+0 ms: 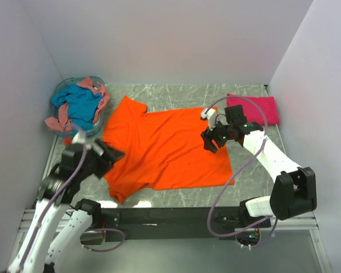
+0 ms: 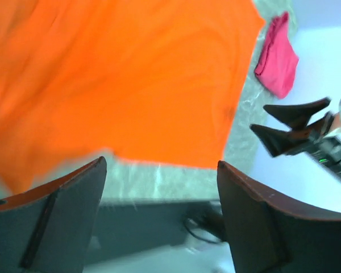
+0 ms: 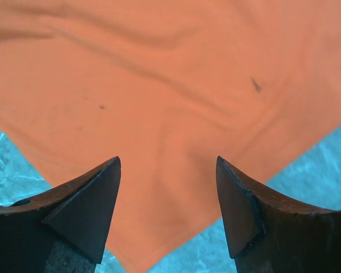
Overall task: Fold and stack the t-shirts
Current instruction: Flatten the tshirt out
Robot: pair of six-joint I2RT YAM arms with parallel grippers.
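Note:
A bright orange t-shirt (image 1: 165,148) lies spread flat in the middle of the table, its sleeves toward the left. My left gripper (image 1: 115,152) hovers over the shirt's left edge; in the left wrist view its jaws (image 2: 162,170) stand open and empty, above the shirt's near hem (image 2: 131,74). My right gripper (image 1: 207,142) hangs over the shirt's right side; the right wrist view shows it open (image 3: 167,165) above a corner of the orange cloth (image 3: 159,102), holding nothing. A folded magenta-pink t-shirt (image 1: 256,109) rests at the back right. Teal-blue (image 1: 79,102) and salmon-pink (image 1: 59,120) t-shirts are bundled at the back left.
A pale blue round basket (image 1: 61,91) at the back left holds the teal and salmon bundle. White walls close off the left, back and right sides. The grey marbled tabletop (image 1: 176,94) shows around the orange shirt. A black rail (image 1: 159,215) runs along the near edge.

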